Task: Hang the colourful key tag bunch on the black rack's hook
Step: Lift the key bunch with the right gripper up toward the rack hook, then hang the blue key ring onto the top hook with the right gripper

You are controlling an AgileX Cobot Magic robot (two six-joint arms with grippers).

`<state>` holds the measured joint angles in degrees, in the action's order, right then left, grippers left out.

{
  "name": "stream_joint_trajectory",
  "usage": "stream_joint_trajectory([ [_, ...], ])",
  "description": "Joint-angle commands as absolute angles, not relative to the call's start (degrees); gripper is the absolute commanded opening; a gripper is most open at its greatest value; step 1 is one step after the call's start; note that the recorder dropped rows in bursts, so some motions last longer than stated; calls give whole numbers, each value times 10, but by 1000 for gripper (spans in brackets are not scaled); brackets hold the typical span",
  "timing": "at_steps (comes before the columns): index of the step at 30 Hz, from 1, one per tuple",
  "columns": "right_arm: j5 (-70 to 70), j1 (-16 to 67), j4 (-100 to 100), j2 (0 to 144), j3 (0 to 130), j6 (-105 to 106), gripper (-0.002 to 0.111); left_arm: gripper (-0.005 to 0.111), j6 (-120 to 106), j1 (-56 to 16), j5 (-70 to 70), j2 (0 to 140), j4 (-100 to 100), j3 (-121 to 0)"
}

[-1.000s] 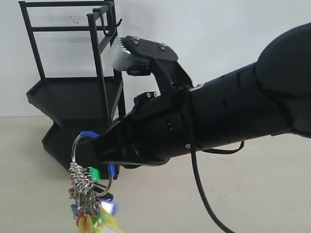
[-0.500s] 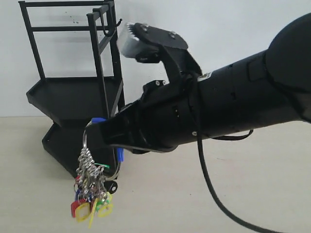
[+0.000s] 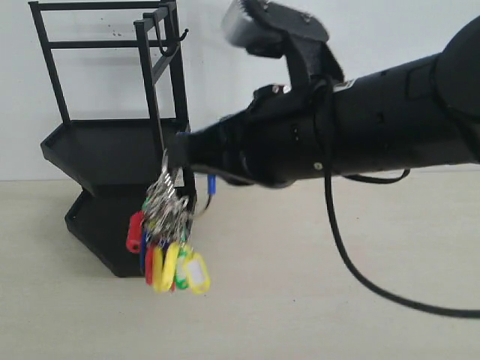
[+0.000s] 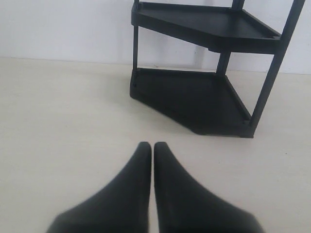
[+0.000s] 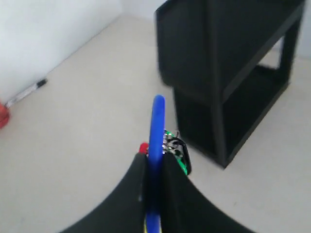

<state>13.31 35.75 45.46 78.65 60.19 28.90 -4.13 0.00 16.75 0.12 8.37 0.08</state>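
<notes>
White wall, pale floor [image 3: 262, 315], black rack [image 3: 112, 142] parked against the wall. The right claw [image 5: 154, 159] is clamped on the blue loop [image 5: 158, 121] of the key tag bunch [image 3: 169, 240], which dangles beside the rack's front post, well below the hook [image 3: 177, 46] up top. The left claw [image 4: 151, 149] is pressed together, holding nothing.
</notes>
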Motion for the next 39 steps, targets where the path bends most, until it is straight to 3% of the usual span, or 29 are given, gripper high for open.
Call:
stream_joint_trajectory([
  [1, -12, 349, 456, 792, 607, 281, 0, 4, -43, 0, 163, 0, 81, 0],
  [10, -195, 349, 446, 846, 608, 336, 0, 4, -43, 0, 163, 0, 81, 0],
  [39, -179, 349, 446, 985, 788, 461, 0, 4, -43, 0, 163, 0, 81, 0],
])
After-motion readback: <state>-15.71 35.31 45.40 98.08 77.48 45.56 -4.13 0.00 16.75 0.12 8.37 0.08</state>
